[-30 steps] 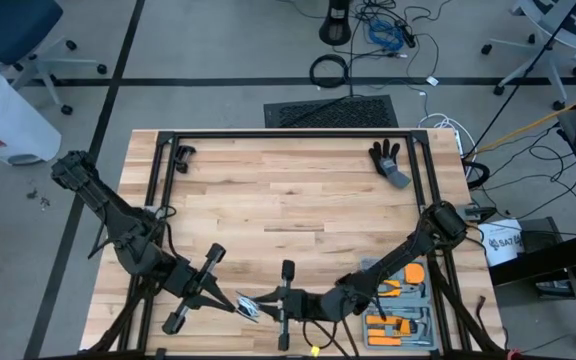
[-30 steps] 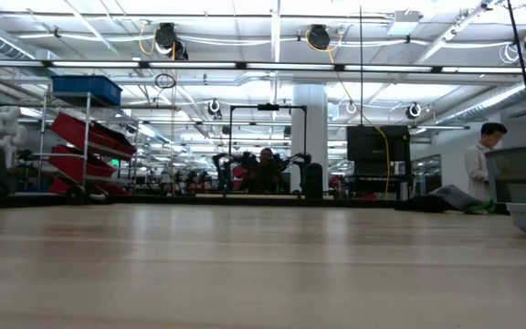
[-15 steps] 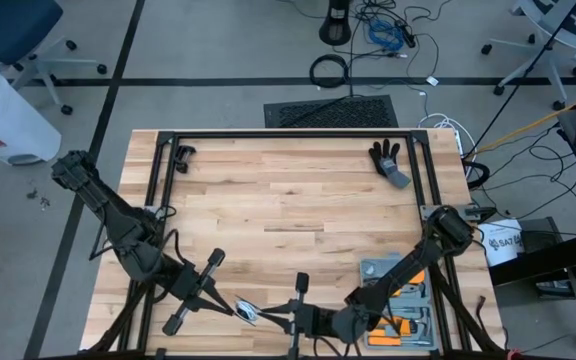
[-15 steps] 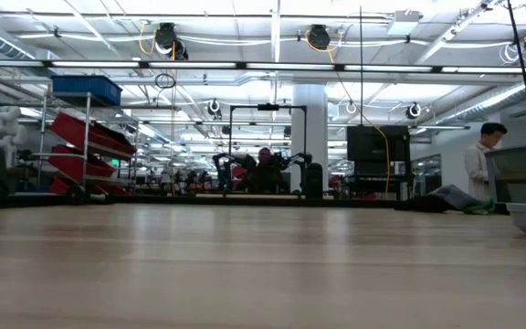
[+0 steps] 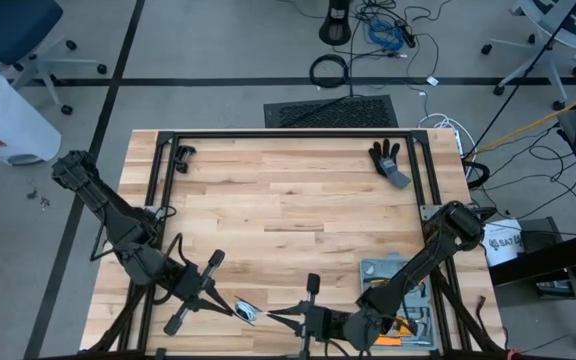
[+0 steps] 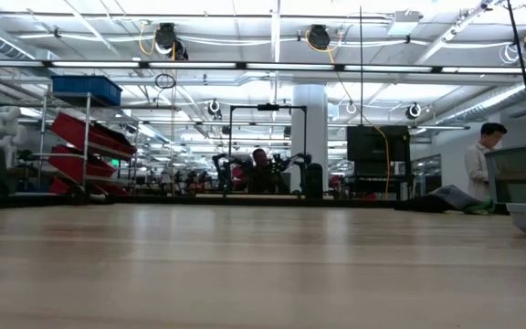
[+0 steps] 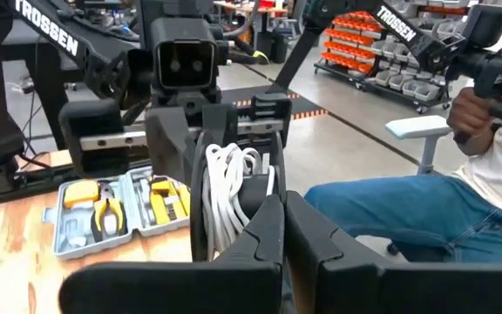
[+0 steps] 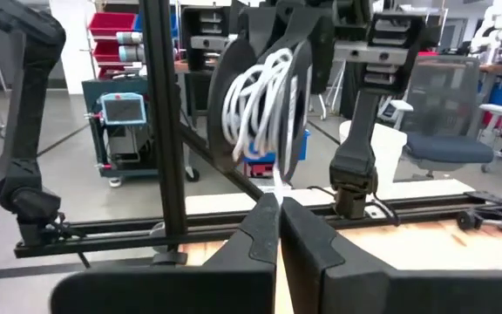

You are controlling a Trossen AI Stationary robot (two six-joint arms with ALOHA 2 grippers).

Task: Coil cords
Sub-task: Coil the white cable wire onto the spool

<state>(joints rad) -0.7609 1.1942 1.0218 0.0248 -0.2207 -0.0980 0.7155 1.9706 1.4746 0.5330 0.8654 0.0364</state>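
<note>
The black reel (image 5: pixel 249 315) with white cord wound on it hangs above the table's near edge. It shows edge-on in the left wrist view (image 7: pixel 229 196) and the right wrist view (image 8: pixel 264 96). My left gripper (image 5: pixel 236 308) is shut on the reel from the left. My right gripper (image 5: pixel 290 318) points at the reel from the right and is shut on the white cord (image 8: pixel 275 186) a short way off the reel. The low view shows neither gripper. My left gripper pinches the reel at its black rim (image 7: pixel 264 187) between its two fingers, which lie about level and come from the table's left. The reel is lifted clear of the table, with its discs upright. My right gripper pinches the cord's loose stretch (image 8: pixel 275 187) at its fingertips. Its fingers lie level and come from the table's right. The cord runs from there up to the wound coil (image 8: pixel 260 105).
An open grey tool case (image 5: pixel 396 295) with orange-handled pliers lies at the near right, under my right arm. A black glove (image 5: pixel 388 160) lies at the far right and a small black clamp (image 5: pixel 181 155) at the far left. A seated person (image 7: pixel 408 209) is beyond the near edge.
My right gripper has drawn back toward the table's right edge, away from the reel, staying shut on the cord. My left gripper has kept the reel in about the same place.
</note>
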